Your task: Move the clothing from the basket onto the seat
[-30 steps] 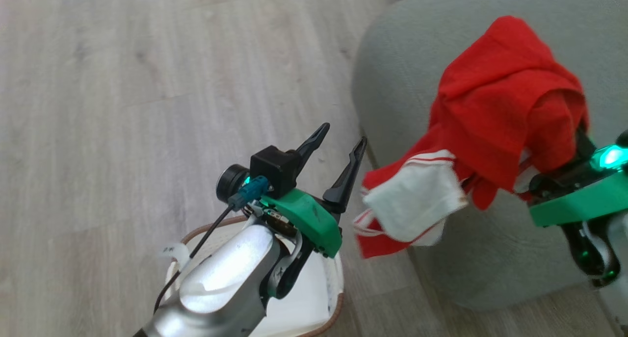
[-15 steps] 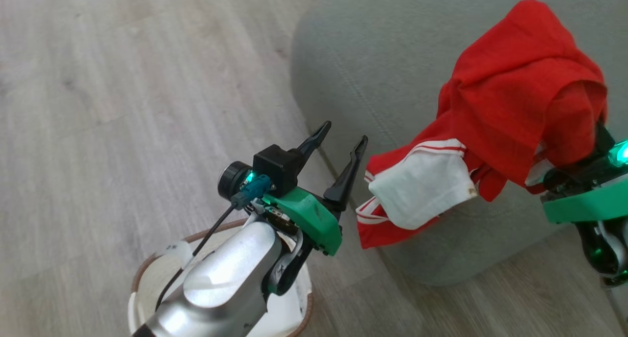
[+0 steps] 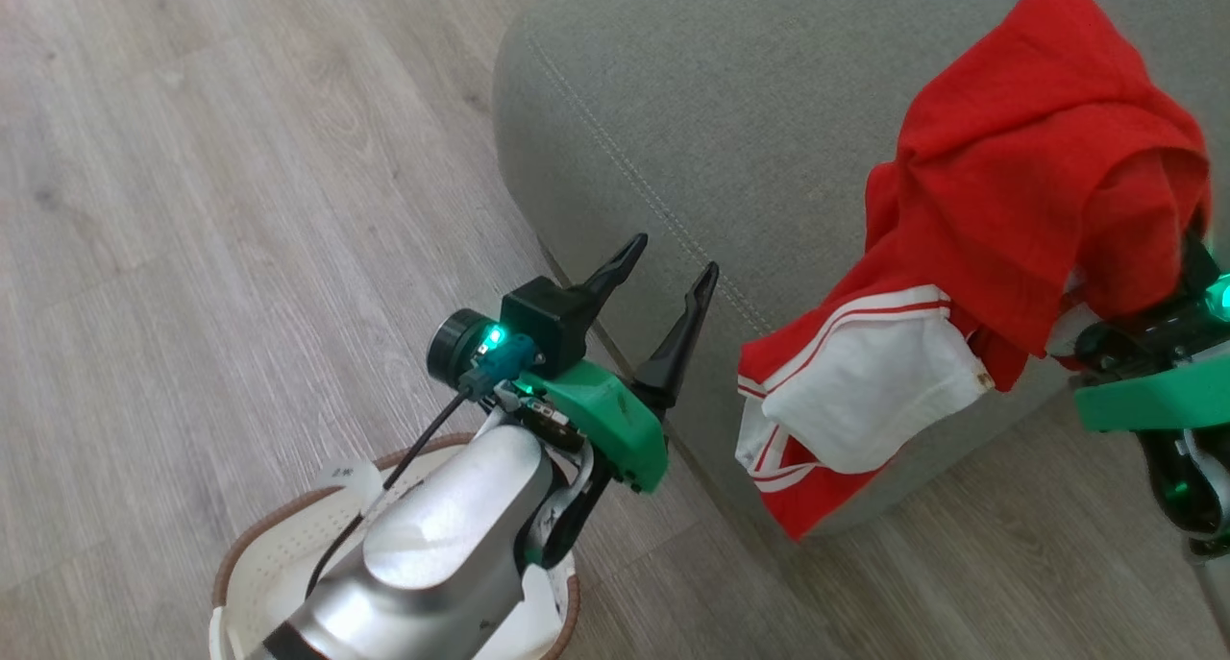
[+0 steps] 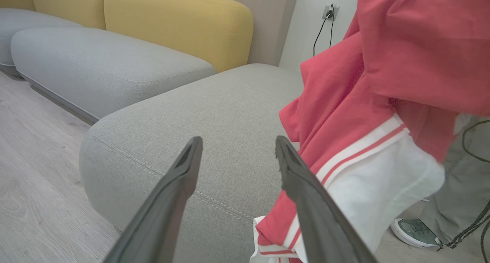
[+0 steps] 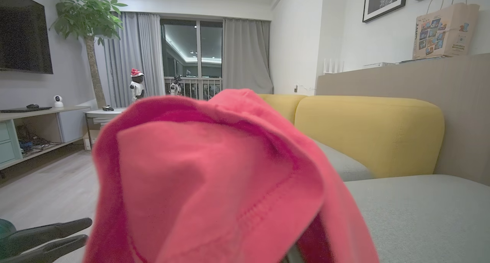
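one basket (image 3: 279, 554) near the spread left gripper (image 3: 672, 260); one clothing (image 3: 1009, 208) bundle covers the right gripper (image 3: 1158, 338), grip untellable, over the seat (image 3: 721, 112) edge.

The seat (image 3: 730, 112) is bare from its rounded corner inward. The clothing (image 3: 1019, 180) hangs across its near edge, blocking there.

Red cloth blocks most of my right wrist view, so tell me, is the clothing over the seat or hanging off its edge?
Observer: Both. Head view shows the clothing with its red bulk above the seat, white-panelled end hanging past the front edge.
Operator: Where's the basket?
Observer: The basket is on the floor under the left forearm; the left gripper, jaws open, holds nothing.
Operator: Anyone nearby?
Observer: A person's shoe shows beyond the clothing, in the left wrist view.
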Controlling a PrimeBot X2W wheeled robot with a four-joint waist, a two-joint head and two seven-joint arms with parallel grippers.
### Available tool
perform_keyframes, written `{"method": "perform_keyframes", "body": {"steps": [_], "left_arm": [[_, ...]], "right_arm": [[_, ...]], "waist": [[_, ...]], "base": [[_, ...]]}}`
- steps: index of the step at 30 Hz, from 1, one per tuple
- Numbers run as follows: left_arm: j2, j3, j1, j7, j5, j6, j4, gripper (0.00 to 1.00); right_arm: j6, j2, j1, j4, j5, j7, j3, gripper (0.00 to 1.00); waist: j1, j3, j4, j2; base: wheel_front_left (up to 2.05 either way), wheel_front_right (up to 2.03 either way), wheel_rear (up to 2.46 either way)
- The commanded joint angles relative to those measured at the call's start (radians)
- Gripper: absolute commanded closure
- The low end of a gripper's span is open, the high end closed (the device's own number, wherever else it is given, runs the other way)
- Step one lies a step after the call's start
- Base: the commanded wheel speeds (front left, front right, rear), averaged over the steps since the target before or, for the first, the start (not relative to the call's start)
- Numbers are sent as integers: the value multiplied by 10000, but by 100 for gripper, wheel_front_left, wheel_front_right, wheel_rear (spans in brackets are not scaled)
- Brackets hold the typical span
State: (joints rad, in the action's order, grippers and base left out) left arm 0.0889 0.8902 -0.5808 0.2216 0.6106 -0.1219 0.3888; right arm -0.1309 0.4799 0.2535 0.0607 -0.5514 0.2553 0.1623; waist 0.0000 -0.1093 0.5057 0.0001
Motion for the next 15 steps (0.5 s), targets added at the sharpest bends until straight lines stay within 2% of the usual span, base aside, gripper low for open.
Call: {"method": "perform_keyframes", "body": {"steps": [1, 7, 15], "left_arm": [[-18, -315, -645, 114, -39, 52, -253, 0], [-85, -233, -850, 129, -82, 53, -157, 0], [-238, 23, -1300, 81, -184, 8, 25, 0]], "right_arm": [[2, 261, 174, 363, -13, 65, -4, 100], [2, 621, 866, 151, -210, 65, 70, 100], [2, 1676, 2800, -851, -1152, 65, 1, 100]], "waist": [[0, -46, 24, -1], [0, -295, -36, -1], [0, -978, -443, -1]], "base": [[0, 0, 0], [0, 0, 0], [0, 0, 0]]}}
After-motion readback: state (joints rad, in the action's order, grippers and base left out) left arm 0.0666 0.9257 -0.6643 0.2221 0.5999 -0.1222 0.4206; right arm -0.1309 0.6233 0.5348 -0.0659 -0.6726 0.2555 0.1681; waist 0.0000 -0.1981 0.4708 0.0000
